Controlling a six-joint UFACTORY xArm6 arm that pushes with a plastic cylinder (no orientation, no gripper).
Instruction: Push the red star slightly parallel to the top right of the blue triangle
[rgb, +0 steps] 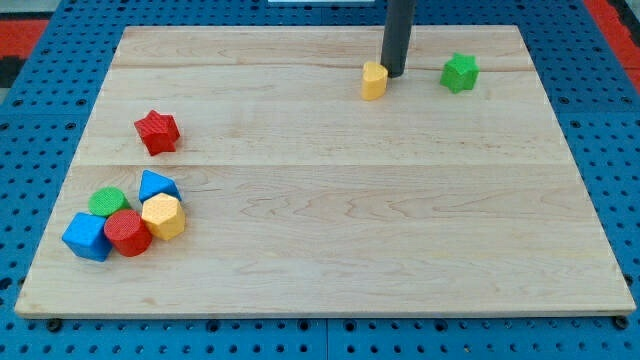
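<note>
While the tool, a straight dark rod with no jaws and holding nothing, stands near the view's top edge of the wooden tabletop (330, 240), my tip (395, 75) rests on the surface just to the view's right of a small yellow block (374, 81); whether the two touch cannot be told, though they are at the least just beside each other. To the view's right of my tip, at about the same level and apart from it, sits a green star-like block (460, 72). The red star (157, 131) lies well away from my tip, far to the view's left and somewhat toward the view's bottom, standing alone. Further down and left from my tip is a tight cluster of five blocks. The blue triangle (158, 186) forms the cluster's upper right member, directly below the red star with a clear gap between them. A green block (108, 202) sits to the triangle's left, a yellow hexagonal block (163, 216) just beneath the triangle, a red round-ish block (127, 232) beside the yellow one, and a blue cube (87, 236) at the cluster's far left.
</note>
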